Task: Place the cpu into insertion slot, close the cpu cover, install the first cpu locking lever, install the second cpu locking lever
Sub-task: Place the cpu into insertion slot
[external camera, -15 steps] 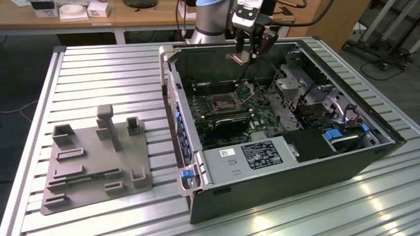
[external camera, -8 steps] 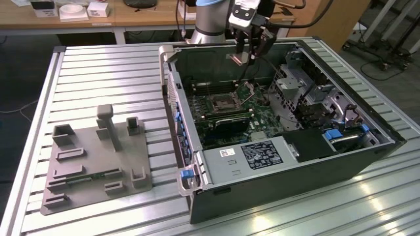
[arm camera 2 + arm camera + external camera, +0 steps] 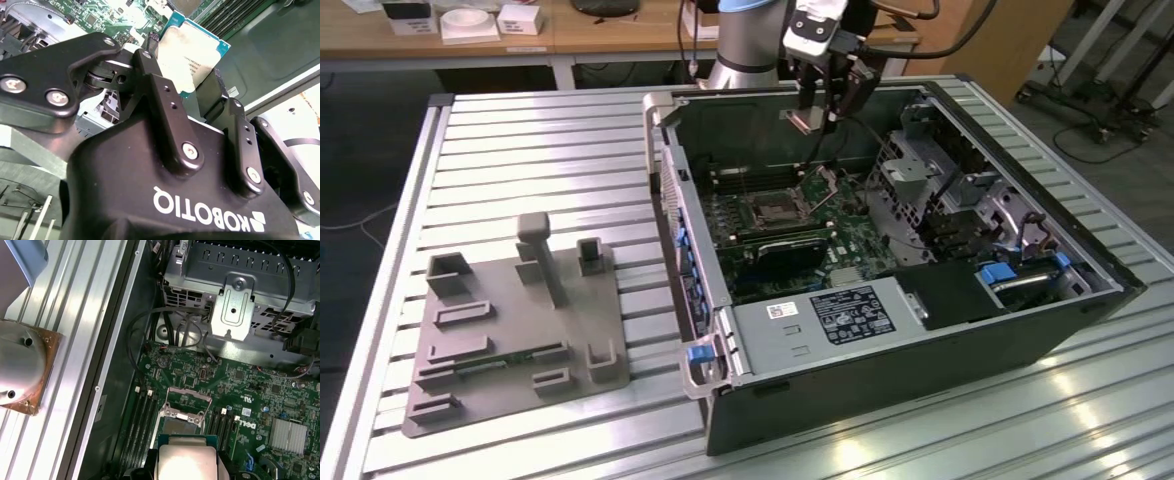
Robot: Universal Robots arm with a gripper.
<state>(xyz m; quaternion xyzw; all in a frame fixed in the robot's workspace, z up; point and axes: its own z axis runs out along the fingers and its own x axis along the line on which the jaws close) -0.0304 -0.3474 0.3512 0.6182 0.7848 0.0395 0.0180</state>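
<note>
Closed on the cpu (image 3: 194,47), the hand (image 3: 827,112) is seen above the far part of an open computer case (image 3: 894,385). In the second wrist view its two black fingers (image 3: 167,110) are pressed against opposite edges of the chip, whose pale metal top is turned towards the camera. In the first wrist view the cpu (image 3: 186,461) is held clear above the green board, apart from the insertion slot (image 3: 181,426).

A tabletop (image 3: 520,150) of ribbed aluminium slats is used as the work surface. A wooden desk (image 3: 454,45) with small white boxes is seen at the far side, with dark floor beyond the exterior view's left edge.

One case is counted, lying on its side with the open face upward. One insertion slot (image 3: 767,210) is seen on the board, and one cpu cover (image 3: 190,391) is raised from it, so the dark centre is left exposed. One grey fixture block (image 3: 507,320) is laid on the slats at the exterior view's left, well apart from the case.

Long memory slots (image 3: 142,415) are set just beside the socket. A metal drive cage (image 3: 235,270) and loose black cables (image 3: 135,330) are found near it, while open room is left directly above the socket.
</note>
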